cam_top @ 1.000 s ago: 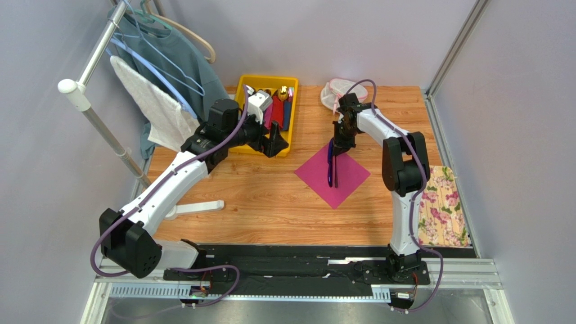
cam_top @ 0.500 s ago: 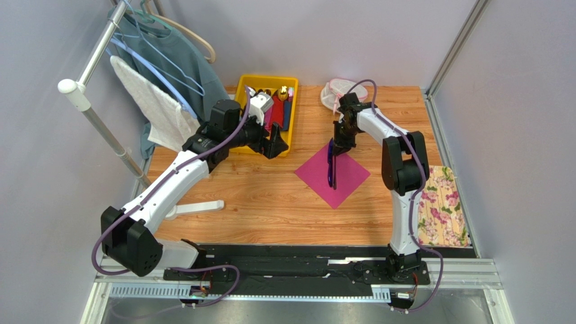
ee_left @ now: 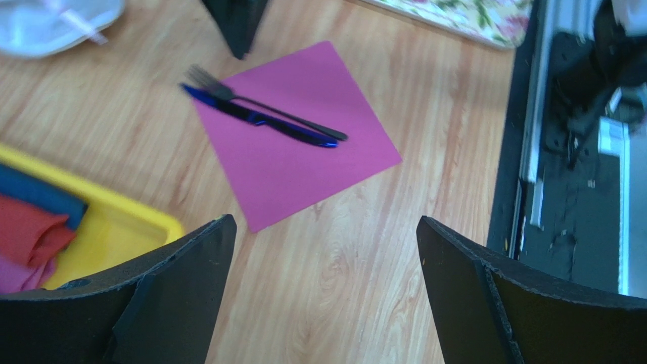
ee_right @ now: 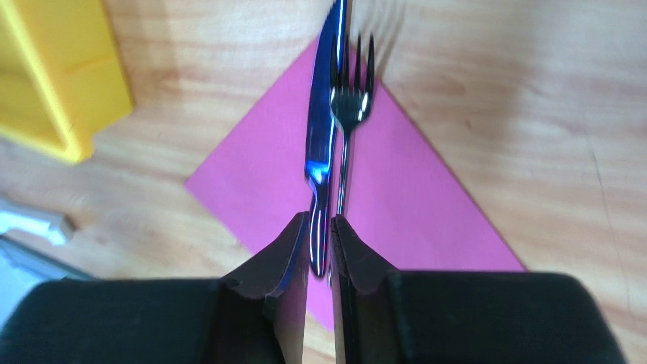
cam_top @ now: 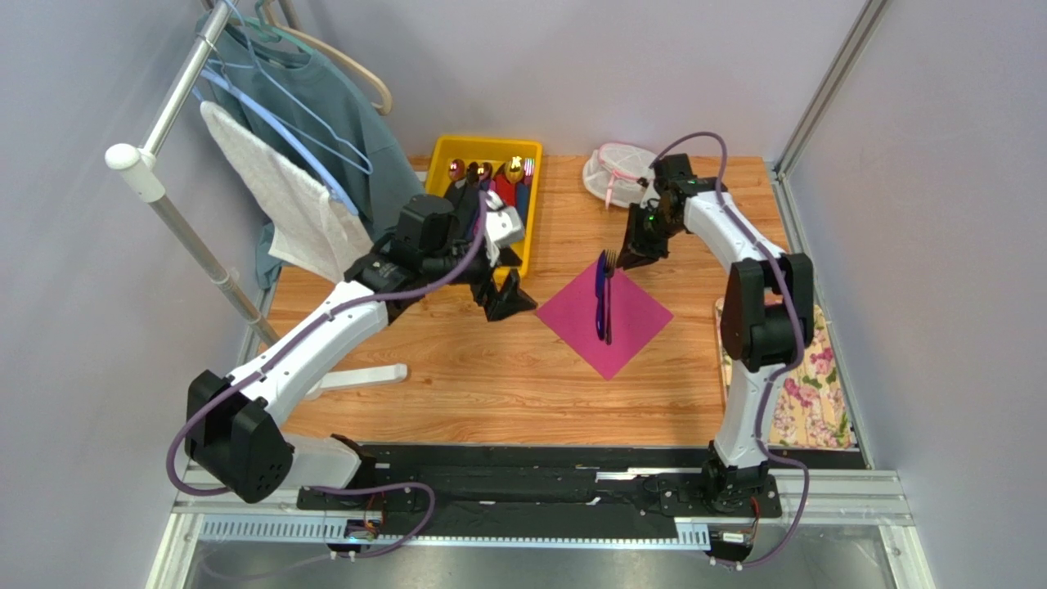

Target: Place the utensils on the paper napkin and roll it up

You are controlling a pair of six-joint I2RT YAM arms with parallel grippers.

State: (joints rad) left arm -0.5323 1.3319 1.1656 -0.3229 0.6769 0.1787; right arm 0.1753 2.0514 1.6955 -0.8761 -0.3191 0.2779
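The magenta paper napkin [cam_top: 621, 322] [ee_left: 304, 163] [ee_right: 414, 189] lies as a diamond on the wood table. Two dark blue-black utensils lie side by side across it: a knife [cam_top: 599, 301] [ee_left: 258, 118] [ee_right: 323, 114] and a fork [cam_top: 608, 276] [ee_left: 254, 100] [ee_right: 351, 95], their heads sticking out past the far corner. My right gripper [cam_top: 639, 253] [ee_right: 320, 221] hovers just behind and right of their heads, its jaws parted by a narrow gap and holding nothing. My left gripper [cam_top: 504, 295] [ee_left: 325, 224] hangs wide open and empty over bare wood, left of the napkin.
A yellow tray [cam_top: 439, 166] [ee_left: 125, 216] of sleeved cutlery stands behind the left gripper. A white mesh pouch [cam_top: 615, 166] lies at the back. A floral cloth [cam_top: 811, 368] lies at the right edge. A clothes rack [cam_top: 160, 184] with hanging garments stands at the left.
The right gripper opened slightly, let go of the utensil and drew back up and to the right. The left gripper swung from the yellow tray toward the napkin.
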